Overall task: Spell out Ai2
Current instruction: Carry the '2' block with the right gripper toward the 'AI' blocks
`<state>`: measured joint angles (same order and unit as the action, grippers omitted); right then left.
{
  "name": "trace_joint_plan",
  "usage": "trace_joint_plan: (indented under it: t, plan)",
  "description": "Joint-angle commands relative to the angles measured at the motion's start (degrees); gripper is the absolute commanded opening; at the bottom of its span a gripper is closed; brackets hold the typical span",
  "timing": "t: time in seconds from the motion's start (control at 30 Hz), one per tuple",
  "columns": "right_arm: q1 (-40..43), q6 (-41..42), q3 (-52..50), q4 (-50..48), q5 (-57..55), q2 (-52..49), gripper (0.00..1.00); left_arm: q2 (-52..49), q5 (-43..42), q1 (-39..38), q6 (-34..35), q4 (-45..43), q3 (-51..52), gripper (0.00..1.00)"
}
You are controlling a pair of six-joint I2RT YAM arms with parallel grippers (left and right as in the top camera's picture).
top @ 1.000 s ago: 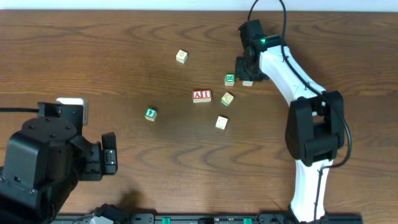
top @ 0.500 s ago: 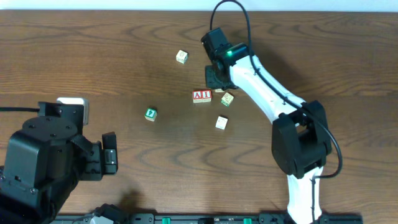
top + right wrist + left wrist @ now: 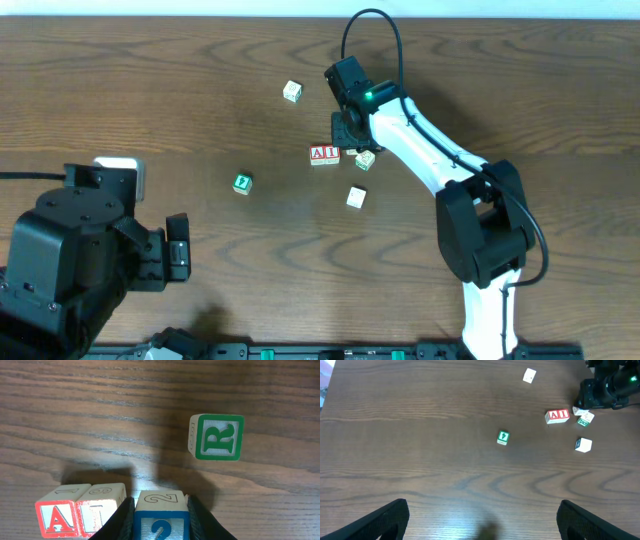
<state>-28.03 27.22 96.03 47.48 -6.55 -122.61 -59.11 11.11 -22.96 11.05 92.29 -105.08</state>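
— Where is the 2 block (image 3: 161, 521)?
— At the bottom centre of the right wrist view, blue-edged; the right gripper (image 3: 346, 129) is clamped on it, one of its fingers (image 3: 197, 519) pressed to each side; whether it rests on the table (image 3: 150, 80) I cannot tell.
— And the letters?
— The red A block (image 3: 58, 519) and the I block (image 3: 103, 514) sit touching in the lower left of that view; the 2 is just right of the I, with one finger between them; the green R block (image 3: 216, 437) lies apart, upper right.
— The other arm?
— The left gripper (image 3: 176, 252) is at the lower left of the overhead view, fingers spread wide, holding nothing; a green block (image 3: 503, 437) lies mid-frame in its wrist view.
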Motion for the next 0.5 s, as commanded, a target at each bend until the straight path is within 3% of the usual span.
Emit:
trace_joint_plan:
  t: [0.0,0.37,0.47]
  plan:
    - [-0.1,1.5,-2.4,-0.4,-0.8,0.5,0.01,0.0,-0.2,0.1,-0.8,4.5,-0.5,0.95]
    - [-0.1,1.5,-3.8,-4.6,0.0,0.5,0.07,0.0,-0.2,0.1,-0.8,4.4,-0.5,0.95]
    - [-0.2,1.5,-3.8,-5.0,0.0,0.6,0.04,0.0,-0.2,0.1,-0.8,4.2,-0.5,0.95]
